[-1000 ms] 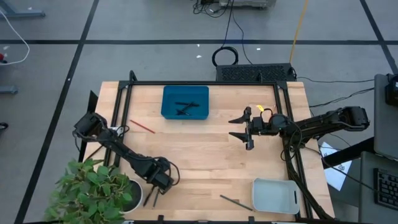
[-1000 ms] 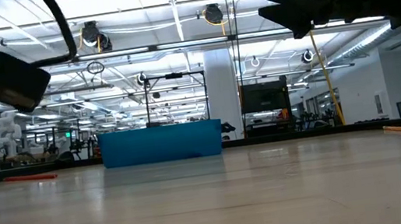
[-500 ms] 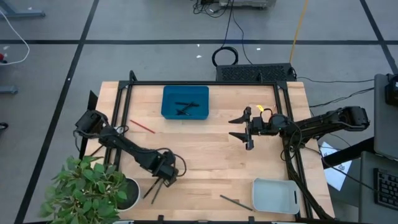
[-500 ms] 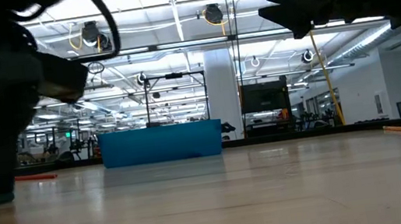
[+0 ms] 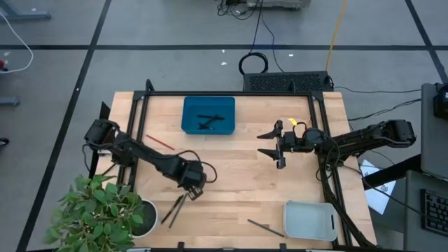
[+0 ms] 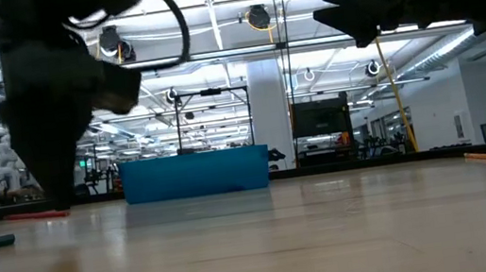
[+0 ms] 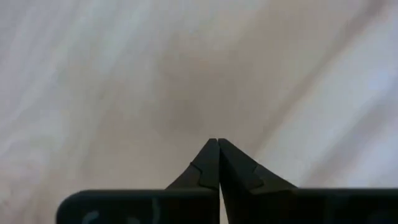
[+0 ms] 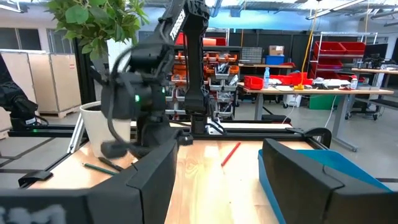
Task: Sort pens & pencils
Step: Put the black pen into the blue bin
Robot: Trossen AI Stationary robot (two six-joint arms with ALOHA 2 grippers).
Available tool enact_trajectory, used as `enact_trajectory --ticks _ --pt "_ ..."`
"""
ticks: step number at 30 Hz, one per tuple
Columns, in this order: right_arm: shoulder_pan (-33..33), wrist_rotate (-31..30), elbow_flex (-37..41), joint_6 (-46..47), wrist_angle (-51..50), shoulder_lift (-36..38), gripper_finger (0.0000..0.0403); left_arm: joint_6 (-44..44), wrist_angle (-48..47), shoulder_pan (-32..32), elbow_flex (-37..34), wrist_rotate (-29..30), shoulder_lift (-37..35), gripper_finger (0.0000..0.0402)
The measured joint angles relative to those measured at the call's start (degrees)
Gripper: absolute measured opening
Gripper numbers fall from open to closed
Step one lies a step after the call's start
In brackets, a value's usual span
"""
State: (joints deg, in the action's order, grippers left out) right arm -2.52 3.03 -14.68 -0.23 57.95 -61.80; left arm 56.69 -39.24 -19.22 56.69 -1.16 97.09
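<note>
My left gripper is shut with nothing between its fingertips and points down over bare wood left of the table's middle. Two dark sticks lie flat side by side on the wood just nearer the front edge than the gripper. A red pencil lies flat at the far left. Black pens lie inside the blue tray. Another dark stick lies by the grey tray. An orange pencil lies at the far right. My right gripper hovers open, held level.
A potted plant overhangs the table's near left corner, close to the two dark sticks. The black frame rails run along the far and side edges. Bare wood lies between the two trays.
My left gripper has moved from over the two dark sticks near the front edge toward the table's middle, away from the plant, and has risen a little. The two sticks stay on the wood, now uncovered. My right arm has kept still.
</note>
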Motion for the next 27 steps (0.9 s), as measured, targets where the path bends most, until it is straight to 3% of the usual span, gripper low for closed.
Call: enact_trajectory --ticks 6,14,21,27 --pt "0.0 0.0 0.0 0.0 -0.3 0.0 0.0226 6.2 -0.7 -4.5 0.2 -3.7 -4.0 0.0020" --pt "0.0 0.0 0.0 0.0 -0.2 0.0 0.0226 14.0 -4.2 -13.5 0.1 -2.1 -4.7 0.0031" --pt "0.0 0.0 0.0 0.0 -0.4 0.0 0.0226 20.3 -3.4 -18.5 0.1 -0.5 -3.3 0.0108" --pt "0.0 0.0 0.0 0.0 -0.4 0.0 0.0226 23.0 -4.2 -19.1 0.1 -0.8 -1.3 0.0163"
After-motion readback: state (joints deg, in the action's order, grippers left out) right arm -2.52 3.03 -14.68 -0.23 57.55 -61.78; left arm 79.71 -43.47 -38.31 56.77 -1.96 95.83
